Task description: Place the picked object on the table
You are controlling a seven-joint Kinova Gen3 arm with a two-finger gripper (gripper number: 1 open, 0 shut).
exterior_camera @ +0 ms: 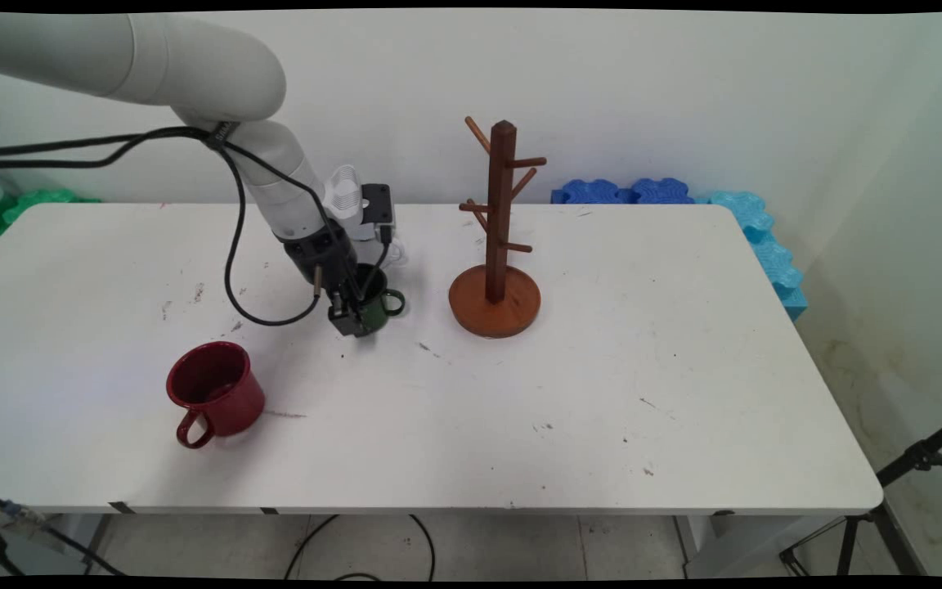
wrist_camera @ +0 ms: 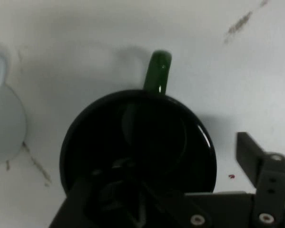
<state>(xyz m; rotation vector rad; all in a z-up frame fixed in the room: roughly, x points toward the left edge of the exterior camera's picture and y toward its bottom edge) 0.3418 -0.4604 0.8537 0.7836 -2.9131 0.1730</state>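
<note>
The hand (exterior_camera: 354, 315) was down at the green mug (exterior_camera: 378, 309), one finger inside it and one outside, straddling the rim with a gap between them. That mug stood upright on the surface (exterior_camera: 684, 343) just left of the wooden rack (exterior_camera: 495, 245), handle toward the rack. A red mug (exterior_camera: 216, 391) sat well to the rack's left, nearer the front edge.

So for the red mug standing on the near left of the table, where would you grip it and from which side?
Probably the rim, from above. The red mug stands upright with its mouth open to the ceiling, so one claw finger could go inside the wall and one outside. Its handle points toward the table's near edge; taking the wall on the far side would avoid it.
</note>
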